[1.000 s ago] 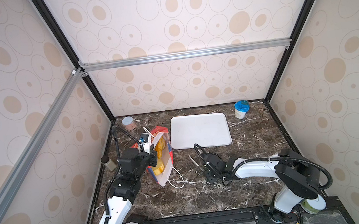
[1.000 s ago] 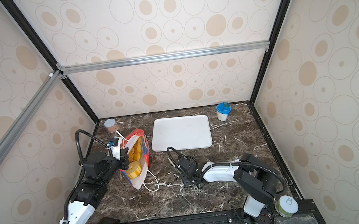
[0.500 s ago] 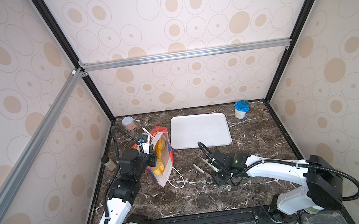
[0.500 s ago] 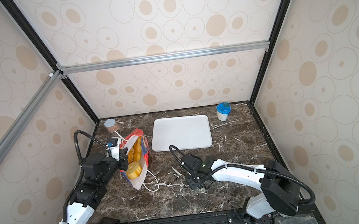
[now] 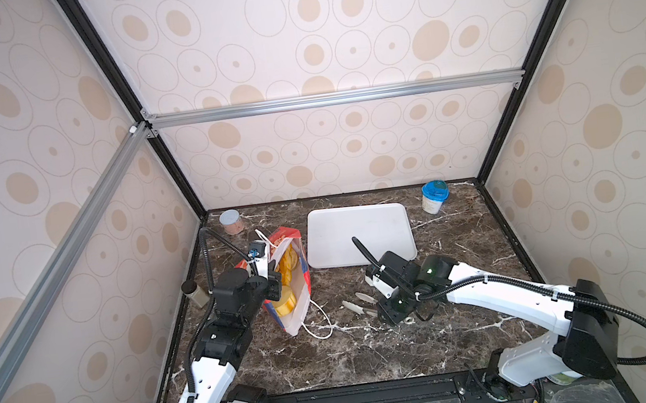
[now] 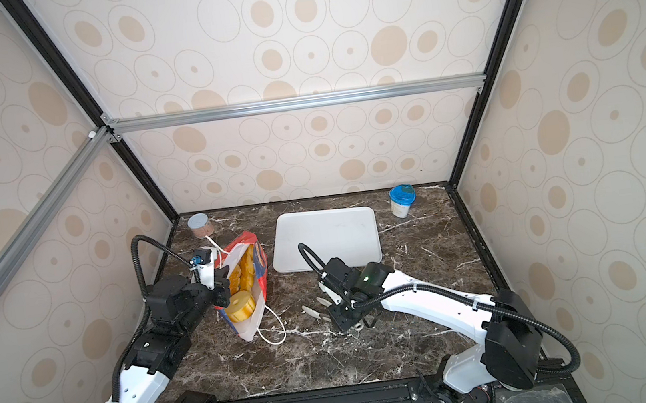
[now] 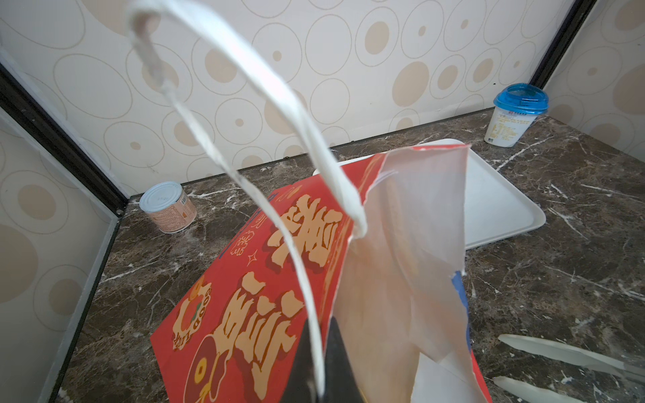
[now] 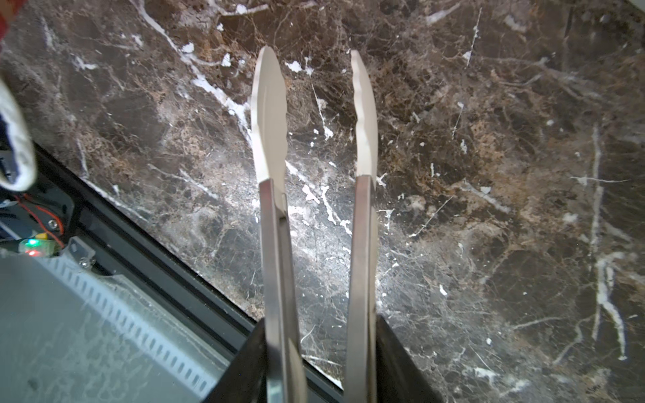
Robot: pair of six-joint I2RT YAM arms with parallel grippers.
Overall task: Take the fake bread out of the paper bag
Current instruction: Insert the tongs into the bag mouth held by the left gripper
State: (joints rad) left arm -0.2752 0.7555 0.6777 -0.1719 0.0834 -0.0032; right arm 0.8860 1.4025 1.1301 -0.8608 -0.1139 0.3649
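Observation:
The red paper bag leans open at the left of the table, its white lining showing. Fake bread fills it: yellow loaves above a yellow ring. My left gripper is shut on the bag's rim and white cord handle, holding the mouth open. My right gripper is shut on metal tongs. The tong arms stand apart with nothing between them, their tips pointing at the bag from a short way to its right.
A white tray lies behind the tongs. A blue-lidded cup stands at the back right, a can at the back left, and a small dark-capped bottle by the left wall. The bag's other cord handle trails on the marble.
The right arm's elbow has swung out to the right while its gripper stayed near the same spot, and the tongs now point at the bag. The left arm and bag have not moved.

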